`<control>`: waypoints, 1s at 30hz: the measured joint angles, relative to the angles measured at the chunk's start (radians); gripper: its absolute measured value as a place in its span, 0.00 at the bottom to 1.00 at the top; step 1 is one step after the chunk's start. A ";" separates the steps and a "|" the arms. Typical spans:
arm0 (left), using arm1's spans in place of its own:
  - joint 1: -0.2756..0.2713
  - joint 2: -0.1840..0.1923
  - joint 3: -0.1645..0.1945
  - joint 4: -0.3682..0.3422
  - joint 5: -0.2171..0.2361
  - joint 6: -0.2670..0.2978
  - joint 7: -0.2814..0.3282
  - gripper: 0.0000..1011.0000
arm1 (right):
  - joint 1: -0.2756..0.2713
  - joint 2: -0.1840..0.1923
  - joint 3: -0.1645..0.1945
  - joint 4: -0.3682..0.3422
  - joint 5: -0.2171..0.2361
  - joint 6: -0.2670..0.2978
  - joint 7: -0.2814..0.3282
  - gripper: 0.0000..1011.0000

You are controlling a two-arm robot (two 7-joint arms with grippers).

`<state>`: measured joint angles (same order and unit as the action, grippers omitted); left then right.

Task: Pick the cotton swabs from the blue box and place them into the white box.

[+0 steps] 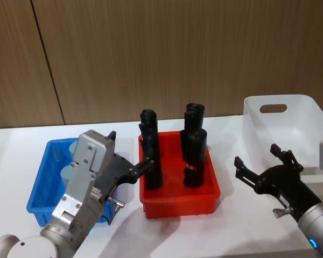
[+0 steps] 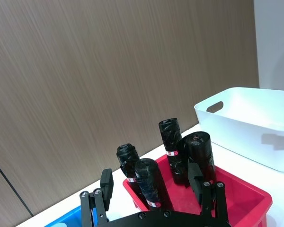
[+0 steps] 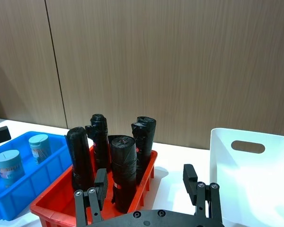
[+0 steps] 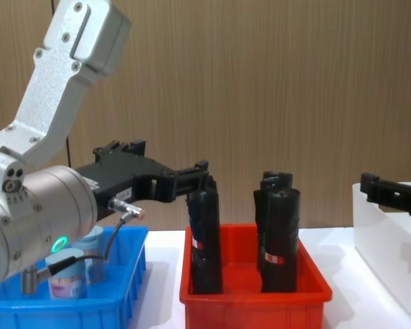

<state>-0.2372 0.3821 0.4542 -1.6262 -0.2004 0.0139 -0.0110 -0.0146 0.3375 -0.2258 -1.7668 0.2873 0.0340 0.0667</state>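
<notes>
The left claw (image 1: 130,149) gapes empty, the cotton swabs (image 3: 9,165) low beside it in the blue box (image 1: 39,200), likely poised to pick, while the right claw (image 1: 255,156) hovers open beside the white box (image 1: 307,123).

We see a wall (image 1: 151,54) of brown wood-grain panels behind the work, cut by a thin dark seam (image 1: 48,64). Below it lies a white tabletop (image 1: 21,150), evenly lit, with soft shadows. In the left wrist view, a pale grey strip (image 2: 274,42) adjoins the panels.
</notes>
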 joint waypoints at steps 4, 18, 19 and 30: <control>0.000 0.000 0.000 0.000 0.000 0.000 0.000 0.99 | 0.000 0.000 0.000 0.000 0.000 0.000 0.000 0.99; 0.000 0.000 0.000 0.000 0.000 0.000 0.000 0.99 | 0.000 0.000 0.000 0.000 0.000 0.000 0.000 0.99; 0.000 0.000 0.000 0.000 0.000 0.000 0.000 0.99 | 0.000 0.000 0.000 0.000 0.000 0.000 0.000 0.99; 0.000 0.000 0.000 0.000 0.000 0.000 0.000 0.99 | 0.000 0.000 0.000 0.000 0.000 0.000 0.000 0.99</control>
<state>-0.2372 0.3821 0.4542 -1.6262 -0.2004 0.0139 -0.0109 -0.0146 0.3374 -0.2258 -1.7668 0.2873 0.0340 0.0667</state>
